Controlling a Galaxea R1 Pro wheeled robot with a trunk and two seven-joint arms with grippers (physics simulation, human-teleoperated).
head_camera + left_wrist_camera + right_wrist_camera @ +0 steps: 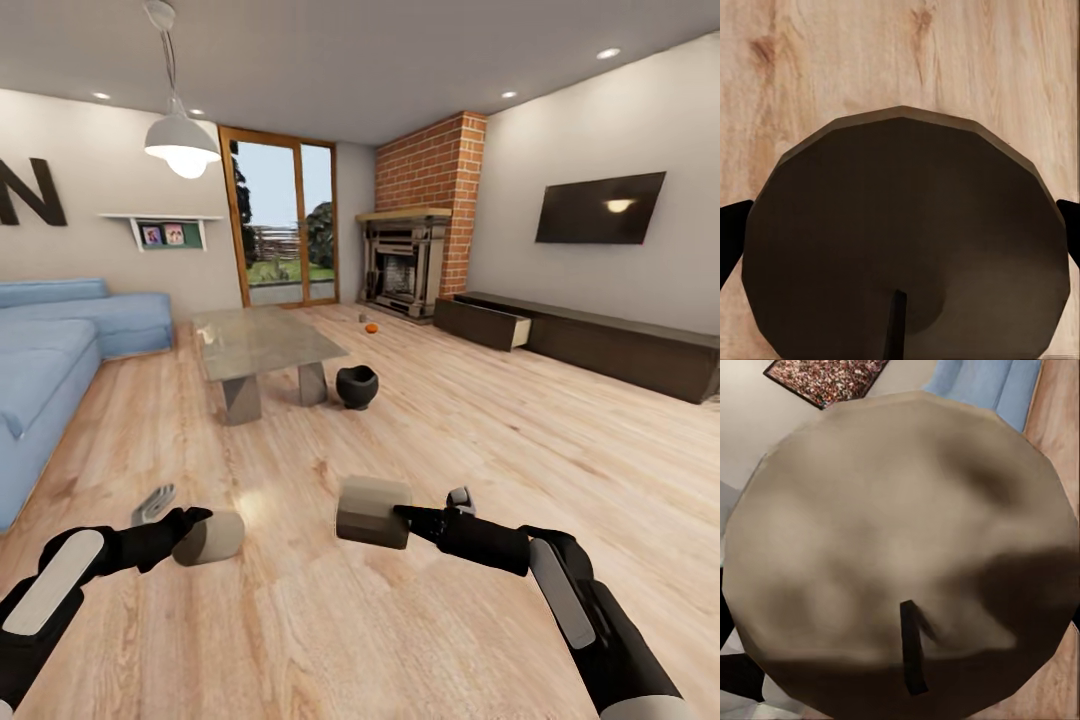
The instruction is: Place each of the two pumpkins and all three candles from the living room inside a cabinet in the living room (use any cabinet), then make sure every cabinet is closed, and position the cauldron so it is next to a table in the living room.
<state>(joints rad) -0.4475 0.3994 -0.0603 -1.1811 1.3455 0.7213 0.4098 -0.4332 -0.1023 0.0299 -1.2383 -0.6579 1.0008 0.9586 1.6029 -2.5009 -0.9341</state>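
Head view, living room. The left claw grips a beige cylindrical candle low over the wooden floor; the right claw grips a second, larger candle at about the same height. Both arms reach forward from the lower corners.

Farther off, a black cauldron sits on the floor just beside the glass-topped bench, at its right-hand leg. Beyond the bench, one small orange pumpkin lies on the floor in front of the fireplace with its brick chimney. The long, low dark-brown cabinet runs along the right wall under the wall-mounted television; the drawer at its near-fireplace end stands pulled out, showing a pale edge. A blue sofa occupies the left side, with a pendant lamp hanging above and a glazed door in the far wall.

Left wrist view. The candle's end face appears as a dark, many-sided disc with a short wick, set against floorboards; black fingertips press at either edge, so the jaws are clamped on it.

Right wrist view. The second candle's end face appears pale and mottled, wick visible, with the sofa and a framed, speckled wall picture behind; a dark finger shows at one edge, the jaws clamped on this candle.
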